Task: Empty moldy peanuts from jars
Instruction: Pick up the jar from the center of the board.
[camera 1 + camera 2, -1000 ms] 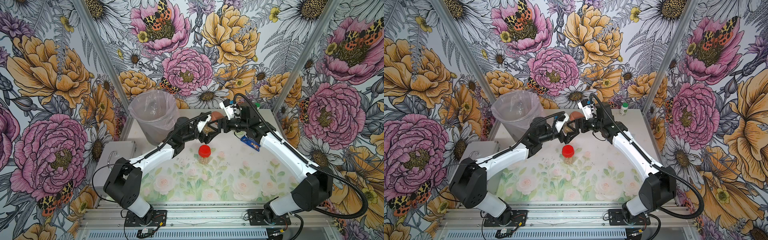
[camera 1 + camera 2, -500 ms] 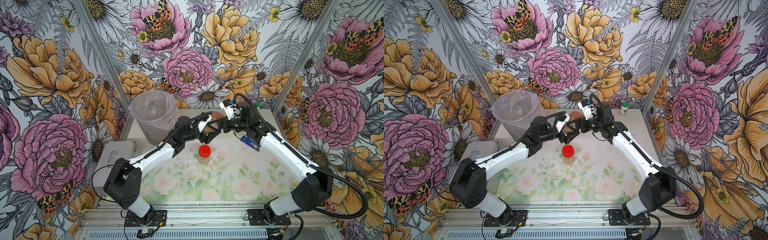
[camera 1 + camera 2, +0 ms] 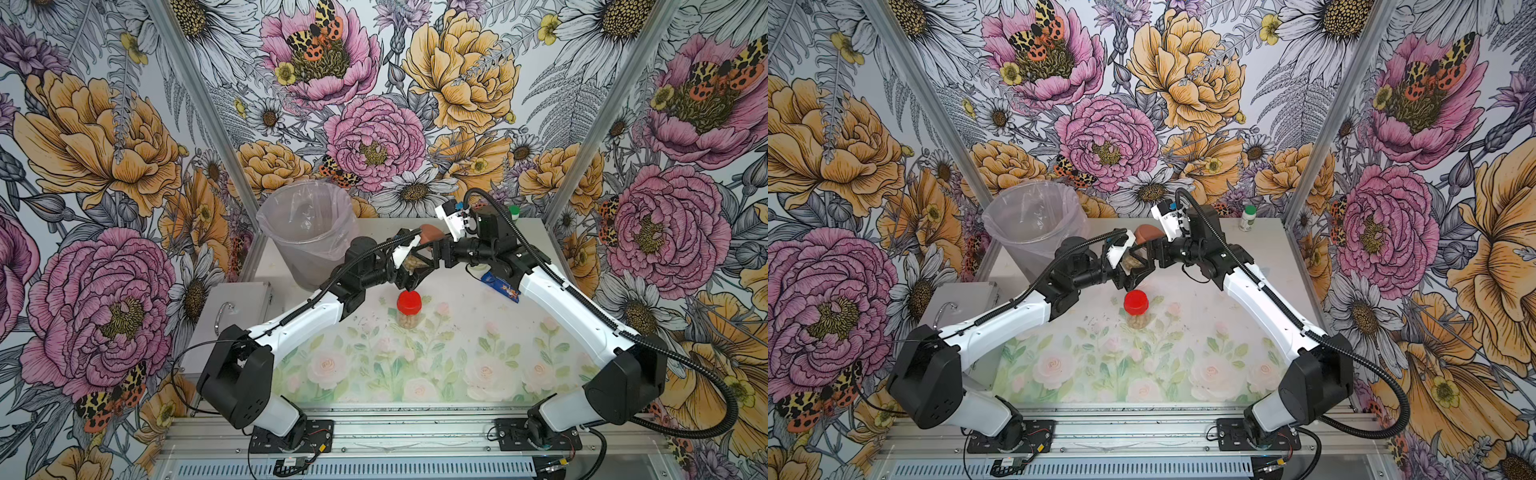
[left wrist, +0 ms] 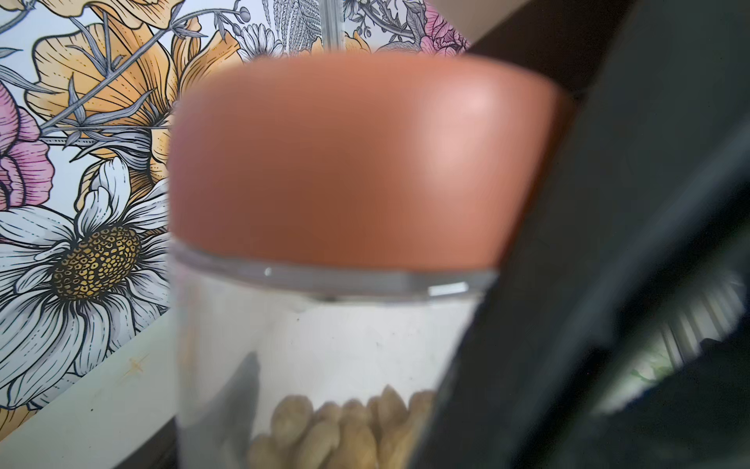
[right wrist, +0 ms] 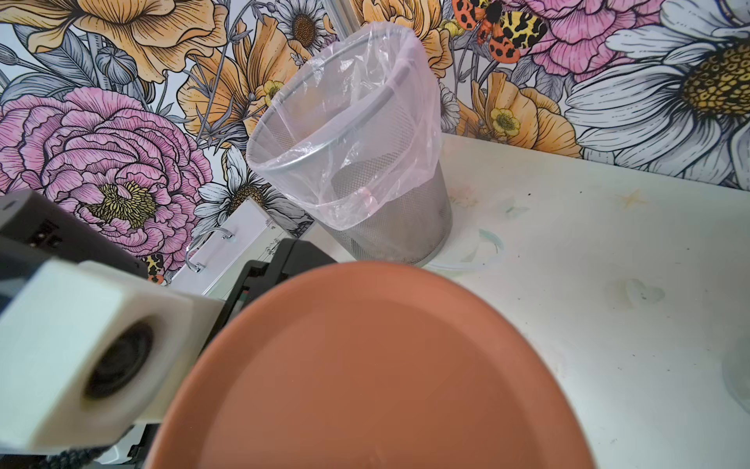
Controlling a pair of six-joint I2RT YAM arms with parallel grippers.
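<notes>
A clear jar with a brown lid (image 3: 430, 233) hangs above the table's back middle, between both arms. Pale peanuts (image 3: 412, 262) fill its lower part and show close up in the left wrist view (image 4: 337, 430). My left gripper (image 3: 415, 268) comes from the left and is shut on the jar's body. My right gripper (image 3: 429, 258) comes from the right and is shut on the same jar under the lid. The brown lid (image 5: 373, 373) fills the lower right wrist view and hides those fingers. A red-lidded jar (image 3: 409, 309) of peanuts stands upright on the mat just in front.
A mesh bin with a plastic liner (image 3: 307, 232) stands at the back left, close to the left arm. A white bottle with a green cap (image 3: 1249, 218) stands by the back wall. A blue packet (image 3: 500, 286) lies under the right arm. A metal box (image 3: 232, 307) sits off the left edge.
</notes>
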